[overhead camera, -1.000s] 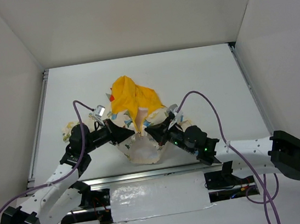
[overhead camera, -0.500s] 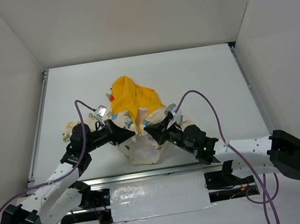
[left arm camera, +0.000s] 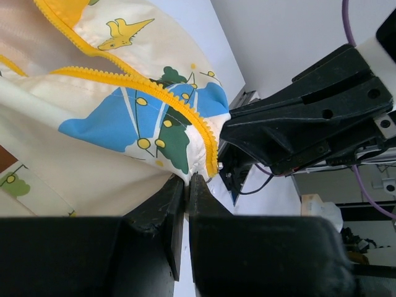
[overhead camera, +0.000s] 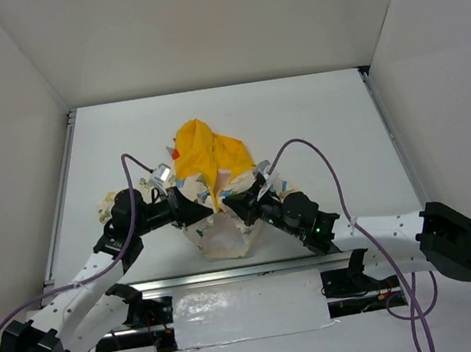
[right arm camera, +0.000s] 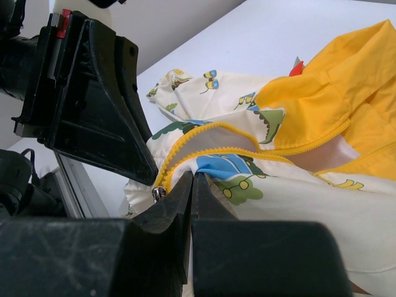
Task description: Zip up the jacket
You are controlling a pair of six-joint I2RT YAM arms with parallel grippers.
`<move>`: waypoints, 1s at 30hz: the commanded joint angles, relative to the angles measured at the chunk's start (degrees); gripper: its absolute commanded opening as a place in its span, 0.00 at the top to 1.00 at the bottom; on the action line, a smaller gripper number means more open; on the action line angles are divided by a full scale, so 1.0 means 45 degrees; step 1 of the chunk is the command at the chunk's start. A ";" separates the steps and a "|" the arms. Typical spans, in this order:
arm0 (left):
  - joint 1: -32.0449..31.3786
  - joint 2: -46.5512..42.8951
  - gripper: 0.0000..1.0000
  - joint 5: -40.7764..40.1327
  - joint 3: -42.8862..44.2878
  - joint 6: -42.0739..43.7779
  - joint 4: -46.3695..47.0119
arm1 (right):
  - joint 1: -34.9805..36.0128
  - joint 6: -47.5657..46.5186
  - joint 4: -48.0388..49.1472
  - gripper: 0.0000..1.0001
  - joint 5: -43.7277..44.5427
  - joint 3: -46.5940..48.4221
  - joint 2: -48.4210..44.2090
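Observation:
The jacket (overhead camera: 223, 237) lies in the middle of the table, cream with blue and green figures, its yellow-orange hood (overhead camera: 206, 149) toward the far side. My left gripper (overhead camera: 204, 210) is shut on the cream fabric just beside the yellow zipper trim (left arm camera: 197, 127); the pinch shows in the left wrist view (left arm camera: 187, 179). My right gripper (overhead camera: 228, 201) is shut on the opposite front edge (right arm camera: 193, 176), with the metal zipper slider (right arm camera: 158, 194) just left of its fingertips. The two grippers nearly touch, and the front is open above them.
The table's metal rail (overhead camera: 231, 272) runs just in front of the jacket. White walls stand at the left, right and back. A sleeve (overhead camera: 109, 206) lies left of my left arm.
Both grippers have crept a little closer together and slightly toward the far side, each still holding its jacket edge. The jacket body has hardly shifted.

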 commanded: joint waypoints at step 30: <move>-0.0069 -0.1907 1.00 -0.1278 0.1012 0.1262 -0.2376 | -0.0205 0.0967 -0.0020 1.00 -0.2153 -0.0023 -0.0575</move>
